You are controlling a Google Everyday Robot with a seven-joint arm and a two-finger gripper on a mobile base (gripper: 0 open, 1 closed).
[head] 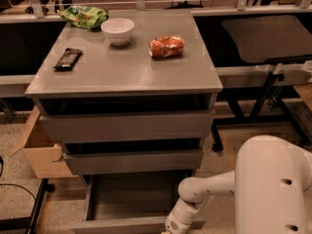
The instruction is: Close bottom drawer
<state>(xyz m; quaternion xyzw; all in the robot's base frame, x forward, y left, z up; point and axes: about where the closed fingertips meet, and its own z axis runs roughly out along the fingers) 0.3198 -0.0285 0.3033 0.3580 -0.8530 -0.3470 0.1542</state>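
The bottom drawer (130, 199) of the grey cabinet is pulled far out, its inside open to view; its front panel (117, 224) runs along the lower edge of the picture. My white arm (204, 191) reaches down from the right to the drawer's front right corner. The gripper (168, 229) is at the bottom edge, at the front panel, mostly cut off by the frame. The mid-sized drawer front (134, 162) and the tallest drawer front (127, 126) sit above, each slightly out.
On the cabinet top (122, 69) lie a white bowl (117, 30), an orange drink can (166, 46), a dark bar (67, 58) and a green bag (84, 16). A cardboard box (38, 150) stands at the left. A table frame (265, 89) stands at the right.
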